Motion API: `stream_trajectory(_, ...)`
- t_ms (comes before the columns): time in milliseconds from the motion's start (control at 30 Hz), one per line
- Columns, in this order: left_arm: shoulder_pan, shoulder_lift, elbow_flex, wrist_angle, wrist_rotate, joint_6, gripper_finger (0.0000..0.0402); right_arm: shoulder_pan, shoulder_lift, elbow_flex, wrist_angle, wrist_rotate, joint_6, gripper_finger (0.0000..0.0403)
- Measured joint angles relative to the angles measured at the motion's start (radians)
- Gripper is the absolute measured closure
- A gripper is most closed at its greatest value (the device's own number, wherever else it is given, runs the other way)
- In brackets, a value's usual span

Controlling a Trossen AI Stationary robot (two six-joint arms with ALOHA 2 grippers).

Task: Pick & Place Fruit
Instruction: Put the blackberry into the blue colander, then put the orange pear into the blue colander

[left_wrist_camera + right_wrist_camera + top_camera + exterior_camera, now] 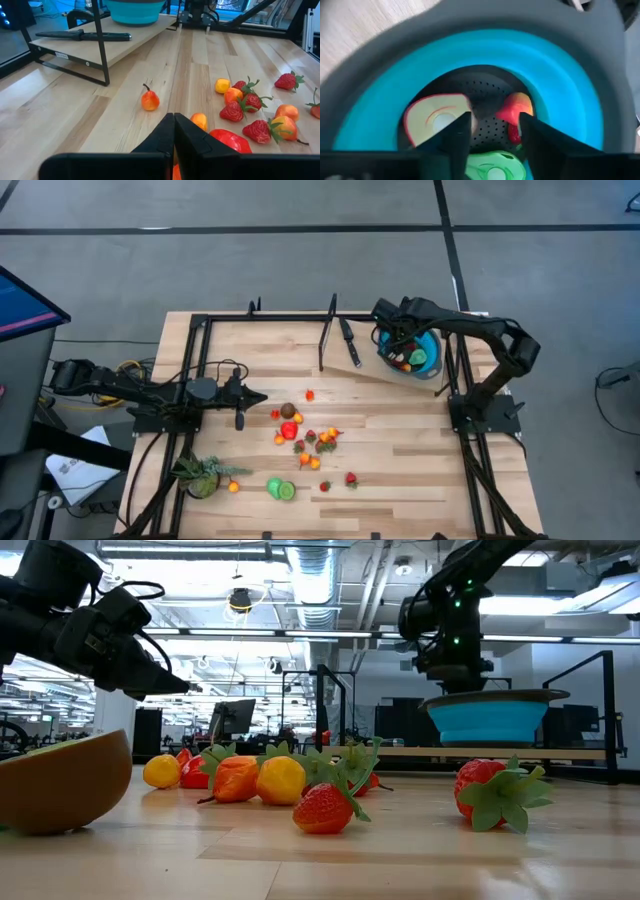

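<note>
The right gripper (492, 132) hangs over the blue bowl (428, 352), fingers apart, empty — the fruit (300, 435) lies mid-table, nearer the closed left gripper (258, 397).

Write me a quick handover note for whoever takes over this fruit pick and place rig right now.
Right gripper: over the blue bowl on the raised board, fingers open, nothing between them.
Left gripper: shut, empty, waiting above the table on its left side.
Done: a few fruit pieces lie in the bowl: a red-rimmed slice, a red-orange piece, a green slice.
Left: most of the loose fruit, scattered mid-table, plus the green pieces near the plant.
</note>
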Motion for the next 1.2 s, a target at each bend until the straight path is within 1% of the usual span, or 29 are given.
stream_trajectory(167, 0.0, 0.0, 0.0, 0.0, 0.0, 0.0, 0.0401, 0.002, 0.023, 0.003, 0.0, 0.0, -0.041, 0.0167)
stream_trajectory(233, 0.0, 0.0, 0.0, 0.0, 0.0, 0.0, 0.0401, 0.003, 0.022, 0.015, 0.0, 0.001, -0.037, 0.0153)
stream_trajectory(300, 0.0, 0.0, 0.0, 0.0, 0.0, 0.0, 0.0401, 0.005, 0.014, 0.031, -0.003, 0.001, -0.025, 0.0152)
stream_trajectory(400, 0.0, 0.0, 0.0, 0.0, 0.0, 0.0, 0.0401, 0.015, -0.006, 0.076, -0.001, 0.002, -0.018, 0.0163)
stream_trajectory(500, 0.0, 0.0, 0.0, 0.0, 0.0, 0.0, 0.0401, 0.039, -0.025, 0.129, -0.003, 0.001, -0.016, 0.0183)
stream_trajectory(733, 0.0, 0.0, 0.0, 0.0, 0.0, 0.0, 0.0401, 0.147, -0.069, 0.236, -0.002, -0.004, -0.023, 0.0232)
stream_trajectory(1033, 0.0, 0.0, 0.0, 0.0, 0.0, -0.001, 0.0401, 0.309, -0.11, 0.247, -0.009, -0.007, -0.022, 0.0284)
stream_trajectory(1200, 0.0, 0.0, 0.0, 0.0, 0.0, -0.002, 0.0401, 0.403, -0.114, 0.247, -0.016, -0.007, 0.027, 0.0302)
